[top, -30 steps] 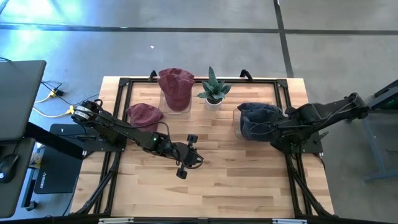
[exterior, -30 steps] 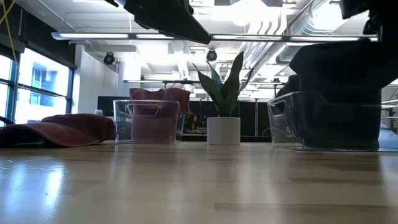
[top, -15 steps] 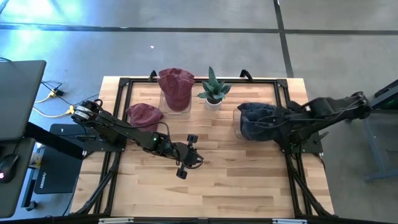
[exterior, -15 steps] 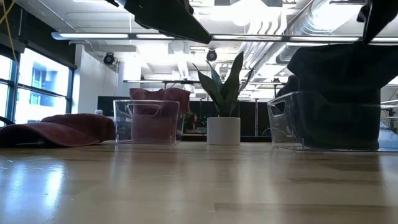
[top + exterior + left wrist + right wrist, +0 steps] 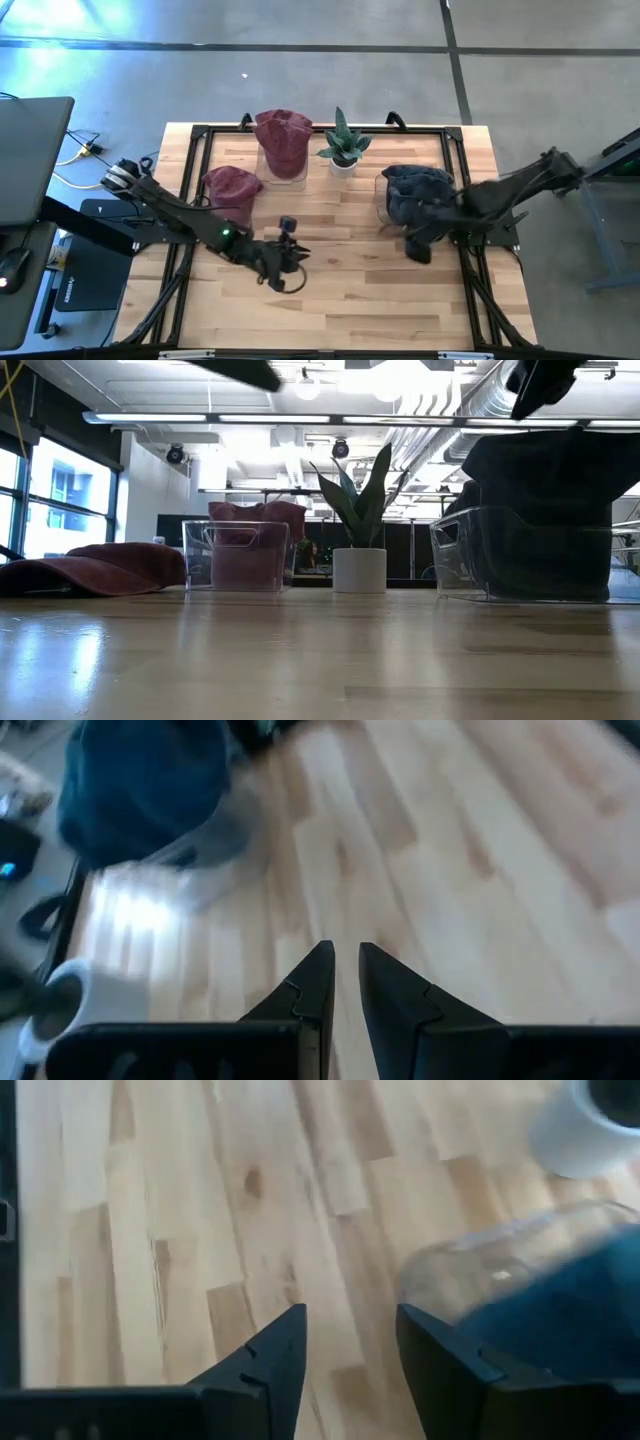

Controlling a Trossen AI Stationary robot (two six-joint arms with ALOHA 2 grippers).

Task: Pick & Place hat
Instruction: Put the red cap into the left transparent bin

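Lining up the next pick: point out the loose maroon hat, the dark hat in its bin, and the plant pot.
maroon hat (image 5: 232, 184), high view, middle of its crown.
dark hat (image 5: 412, 188), high view, its bunched top.
plant pot (image 5: 359, 570), low view, white side wall.

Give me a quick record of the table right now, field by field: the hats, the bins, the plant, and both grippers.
loose hat: maroon hat lying on the table, left side
left bin: clear bin holding maroon hats
right bin: clear container holding dark blue hats
plant: potted plant between the bins
left gripper: over mid-table, empty, fingers nearly together
right gripper: beside the right bin, open, empty
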